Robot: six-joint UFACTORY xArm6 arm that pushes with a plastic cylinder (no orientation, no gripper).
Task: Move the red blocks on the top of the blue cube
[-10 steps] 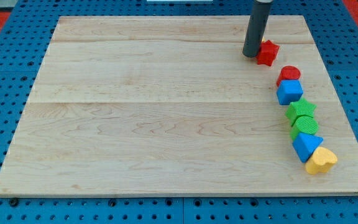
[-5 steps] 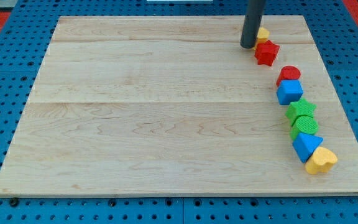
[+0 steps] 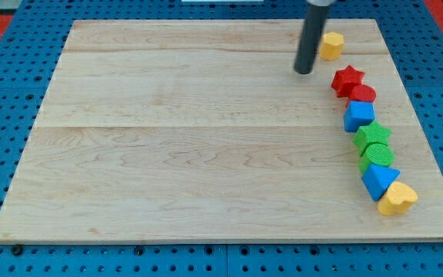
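Observation:
A red star block [image 3: 348, 78] lies near the view's right, touching a red cylinder [image 3: 363, 94] just below and to the right of it. The red cylinder rests against the top of the blue cube [image 3: 358, 116]. My tip [image 3: 304, 71] stands on the board to the left of the red star, a short gap apart, touching no block.
A yellow block [image 3: 330, 45] lies near the board's top edge, right of the rod. Below the blue cube runs a chain: green star [image 3: 373, 135], green cylinder [image 3: 378, 155], blue triangle [image 3: 378, 181], yellow heart [image 3: 397, 198]. The board's right edge is close by.
The red star has slid down and right until it touches the red cylinder. My tip moved up and then back down a little, uncovering the yellow block behind the rod.

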